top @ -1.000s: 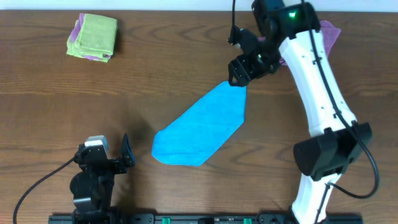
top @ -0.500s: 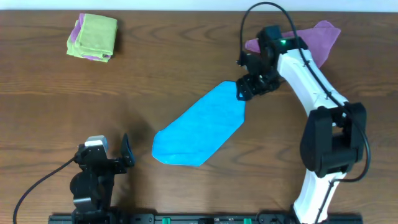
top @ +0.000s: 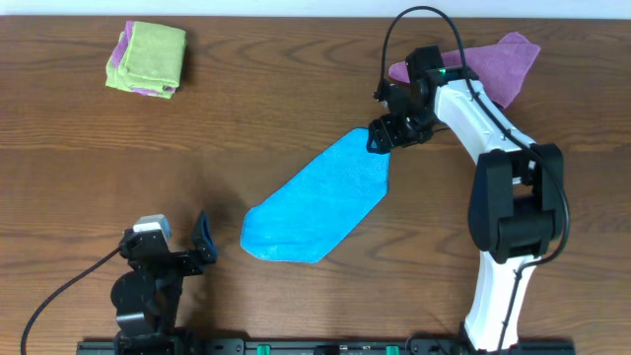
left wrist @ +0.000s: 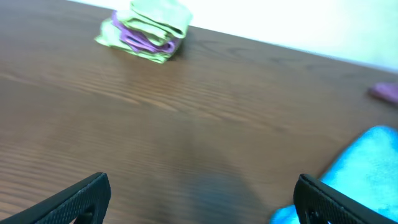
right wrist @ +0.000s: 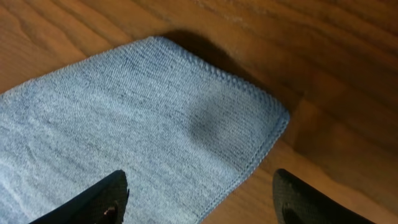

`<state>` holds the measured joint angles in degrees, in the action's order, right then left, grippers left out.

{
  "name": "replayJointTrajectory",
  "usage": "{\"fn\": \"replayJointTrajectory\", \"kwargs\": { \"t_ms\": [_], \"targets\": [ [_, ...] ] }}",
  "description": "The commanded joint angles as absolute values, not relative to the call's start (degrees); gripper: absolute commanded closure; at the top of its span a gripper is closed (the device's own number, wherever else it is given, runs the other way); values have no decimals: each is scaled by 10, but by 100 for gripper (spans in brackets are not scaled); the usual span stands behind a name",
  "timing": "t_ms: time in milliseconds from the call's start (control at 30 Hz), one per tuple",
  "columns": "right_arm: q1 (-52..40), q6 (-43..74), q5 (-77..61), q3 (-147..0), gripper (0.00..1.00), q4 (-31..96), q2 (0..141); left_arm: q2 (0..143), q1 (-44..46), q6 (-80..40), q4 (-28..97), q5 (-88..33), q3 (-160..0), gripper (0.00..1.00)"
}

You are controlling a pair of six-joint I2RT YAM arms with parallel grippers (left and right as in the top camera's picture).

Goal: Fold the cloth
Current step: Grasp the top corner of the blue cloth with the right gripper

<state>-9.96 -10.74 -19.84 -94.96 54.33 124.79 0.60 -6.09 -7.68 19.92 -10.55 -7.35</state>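
The sky-blue cloth (top: 315, 202) lies flat in the middle of the table as a long slanted shape. My right gripper (top: 385, 136) hovers open over its far right corner. In the right wrist view the cloth (right wrist: 124, 124) fills the left side and my gripper (right wrist: 199, 196) straddles its hemmed edge, one finger (right wrist: 93, 199) over the fabric and the other over bare wood. Nothing is between those jaws. My left gripper (top: 168, 242) rests wide open near the front left, empty. Its wrist view shows the gripper (left wrist: 202, 199) and the cloth (left wrist: 360, 162) beside its right finger.
A folded lime-green cloth (top: 148, 59) with purple in it sits at the far left, and shows as the green bundle (left wrist: 149, 28) in the left wrist view. A purple cloth (top: 493, 64) lies at the far right behind my right arm.
My right arm has swung down and turned, keeping its gripper at the cloth's far corner. The cloth and the left arm have not moved.
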Motion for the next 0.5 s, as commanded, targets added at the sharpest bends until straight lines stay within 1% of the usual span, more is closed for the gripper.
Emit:
{"fn": "replayJointTrajectory", "kwargs": {
  "t_ms": [0, 67, 267, 467],
  "targets": [
    [-94, -110, -210, -949, 26, 538, 1258, 3, -58, -192, 202, -146, -61, 5],
    [-92, -114, -208, -949, 27, 535, 1258, 3, -58, -247, 202, -150, -61, 5],
    [-82, -119, -208, -948, 27, 529, 1268, 3, -58, -338, 200, -164, -61, 5],
    [-82, -119, -211, -949, 28, 521, 1294, 3, -58, -329, 199, -237, -61, 5]
  ]
}}
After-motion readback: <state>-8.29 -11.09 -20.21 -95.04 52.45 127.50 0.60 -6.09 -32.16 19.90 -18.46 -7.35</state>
